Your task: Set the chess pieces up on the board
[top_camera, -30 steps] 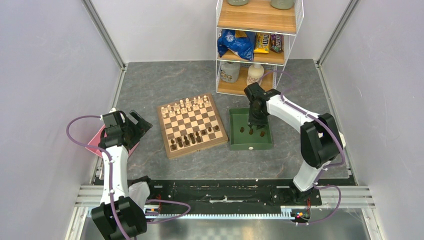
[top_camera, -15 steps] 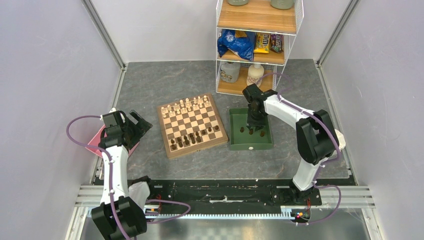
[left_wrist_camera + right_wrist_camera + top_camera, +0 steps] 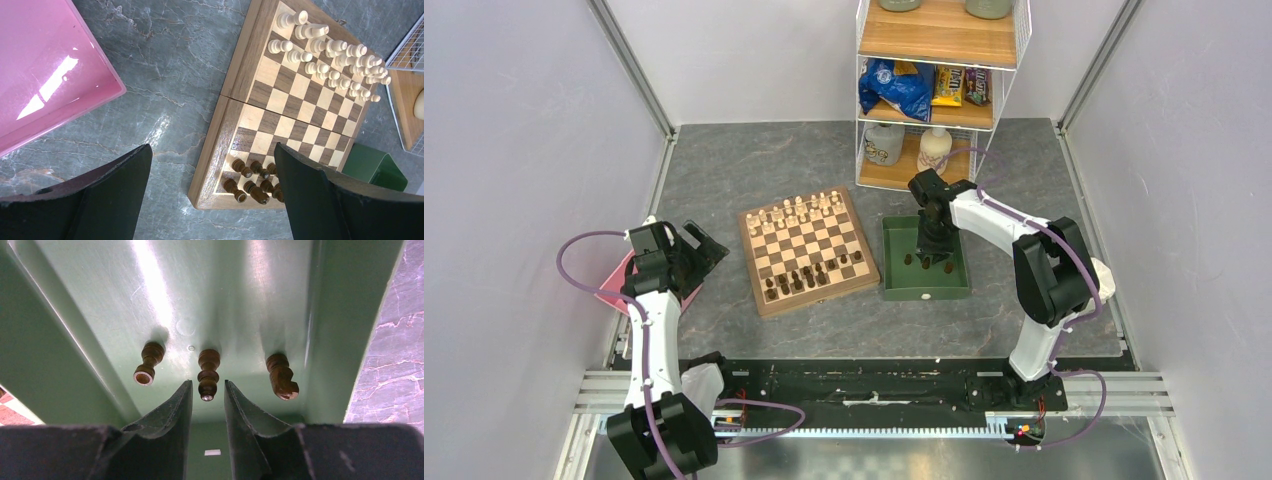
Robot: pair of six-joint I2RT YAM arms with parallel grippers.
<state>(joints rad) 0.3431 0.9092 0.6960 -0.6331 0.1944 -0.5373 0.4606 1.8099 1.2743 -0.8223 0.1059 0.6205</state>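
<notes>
The left claw [image 3: 210,150] hangs wide open and empty over the veined grey tabletop [image 3: 165,65], between a glossy pink tray [image 3: 40,65] and the pale-bordered wooden board [image 3: 214,165]. Turned dark chess pieces [image 3: 252,182] crowd its near rows, and cream pieces [image 3: 330,55] fill the far ones. To the right, inside a smooth green tray [image 3: 240,290], the right claw [image 3: 208,385] is narrowly parted. It straddles the tip of the middle of three pieces with a sliver of gap on each side, and the tray's walls rise close on both flanks.

Chess pieces [image 3: 256,192] partly behind fingers [image 3: 320,200]

Bright overhead light, glare on green tray [image 3: 90,300] and pink tray [image 3: 30,45], soft shadows by chess pieces [image 3: 208,372].
</notes>
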